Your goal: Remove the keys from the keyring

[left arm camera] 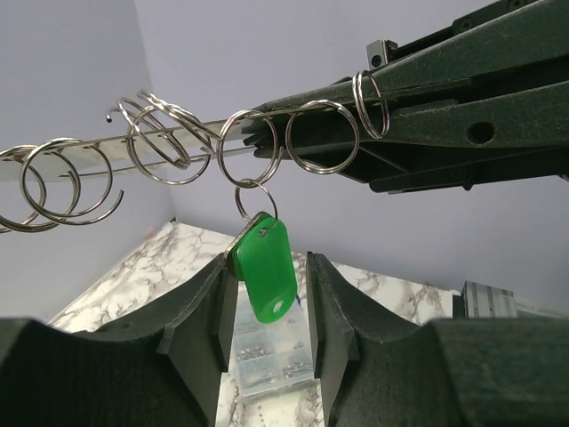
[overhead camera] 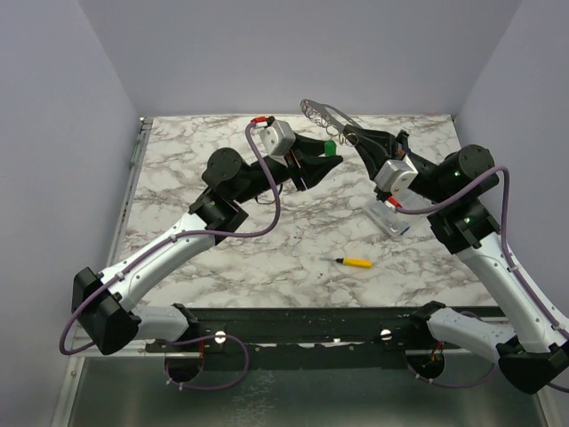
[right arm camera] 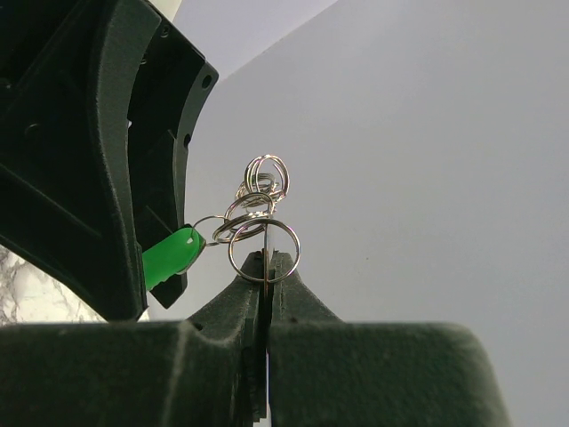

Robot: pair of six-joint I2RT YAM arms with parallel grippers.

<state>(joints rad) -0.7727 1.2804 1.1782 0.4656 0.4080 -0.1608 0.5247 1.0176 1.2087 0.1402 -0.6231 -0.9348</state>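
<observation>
My right gripper [overhead camera: 358, 138] is shut on one end of the keyring [overhead camera: 322, 111], a thin silvery bar strung with several wire rings, and holds it high above the table. In the right wrist view the jaws [right arm camera: 268, 260] pinch the bar edge-on, with the rings [right arm camera: 264, 200] above. The green-headed key [left arm camera: 265, 265] hangs from a small ring under the keyring [left arm camera: 178, 142]. My left gripper [left arm camera: 265, 302] is open, one finger on each side of the green key; the left finger is at its edge. The key also shows from above [overhead camera: 330, 148]. No other keys are distinct.
A clear plastic box [overhead camera: 388, 216] lies on the marble table under the right wrist; it shows below the key in the left wrist view [left arm camera: 267, 351]. A yellow-handled screwdriver [overhead camera: 356, 262] lies nearer the front. Grey walls enclose the table.
</observation>
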